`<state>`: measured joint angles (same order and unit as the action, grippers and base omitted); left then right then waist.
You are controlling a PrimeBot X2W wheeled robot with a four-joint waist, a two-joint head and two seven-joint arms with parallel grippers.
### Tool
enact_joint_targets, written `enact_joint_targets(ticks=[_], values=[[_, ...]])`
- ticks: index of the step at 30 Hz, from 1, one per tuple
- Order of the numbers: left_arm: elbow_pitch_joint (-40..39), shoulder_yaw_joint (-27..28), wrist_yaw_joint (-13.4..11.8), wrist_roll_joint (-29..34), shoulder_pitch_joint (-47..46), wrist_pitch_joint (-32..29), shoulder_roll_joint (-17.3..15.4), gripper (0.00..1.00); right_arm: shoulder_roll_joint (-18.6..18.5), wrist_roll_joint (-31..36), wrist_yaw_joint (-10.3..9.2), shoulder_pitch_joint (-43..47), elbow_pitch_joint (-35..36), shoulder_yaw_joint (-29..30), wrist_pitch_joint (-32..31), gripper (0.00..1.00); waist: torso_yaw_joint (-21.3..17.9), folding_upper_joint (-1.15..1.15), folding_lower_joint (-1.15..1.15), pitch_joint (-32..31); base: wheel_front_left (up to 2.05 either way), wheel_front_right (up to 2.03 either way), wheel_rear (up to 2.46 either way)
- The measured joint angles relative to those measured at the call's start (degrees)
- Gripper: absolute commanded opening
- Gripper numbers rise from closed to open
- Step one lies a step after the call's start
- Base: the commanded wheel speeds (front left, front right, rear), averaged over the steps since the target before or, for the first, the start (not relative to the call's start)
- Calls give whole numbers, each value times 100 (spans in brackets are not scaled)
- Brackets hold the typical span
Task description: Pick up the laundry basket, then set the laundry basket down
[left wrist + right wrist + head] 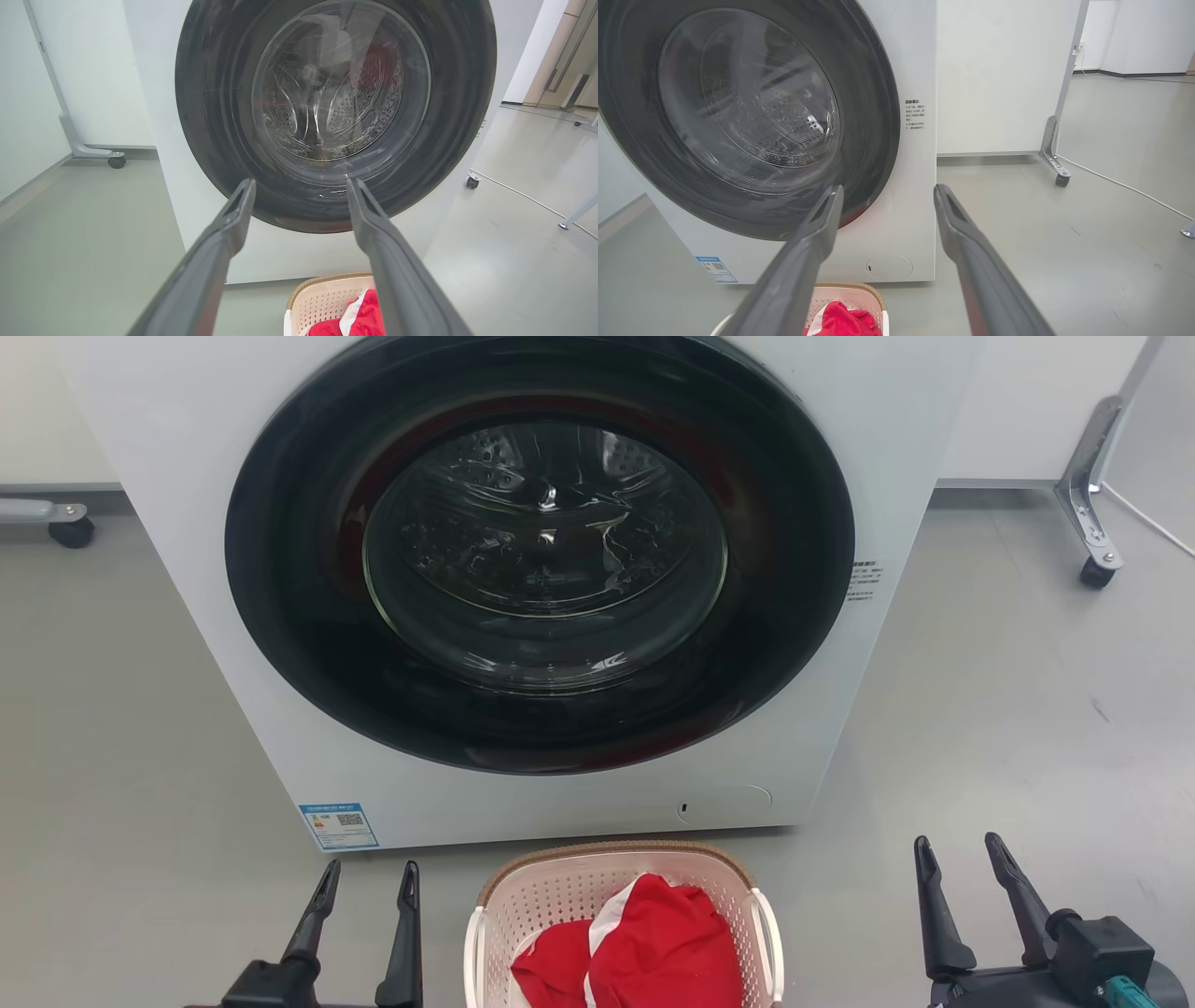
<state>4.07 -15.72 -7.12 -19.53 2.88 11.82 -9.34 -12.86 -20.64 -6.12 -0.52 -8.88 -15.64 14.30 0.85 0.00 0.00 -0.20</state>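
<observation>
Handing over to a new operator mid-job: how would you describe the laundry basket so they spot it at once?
Start at the big white washing machine with the round dark door. On the grey floor just before its base, between the left hand and right hand, sits the laundry basket. It alone is small, pale and perforated, with a brown woven-look rim and red cloth inside.
</observation>
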Motion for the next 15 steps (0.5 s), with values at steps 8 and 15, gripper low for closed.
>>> enact_joint_targets(ticks=[8,15], values=[[222,48,60,-149,100,-65,54,0,121,-135,47,128,-205,54,-68,0,-1,0,0,-1,0,0,0],[296,213,157,-624,87,-201,100,0,183,-623,138,114,-252,229,-222,0,-8,0,0,3,0,0,0]])
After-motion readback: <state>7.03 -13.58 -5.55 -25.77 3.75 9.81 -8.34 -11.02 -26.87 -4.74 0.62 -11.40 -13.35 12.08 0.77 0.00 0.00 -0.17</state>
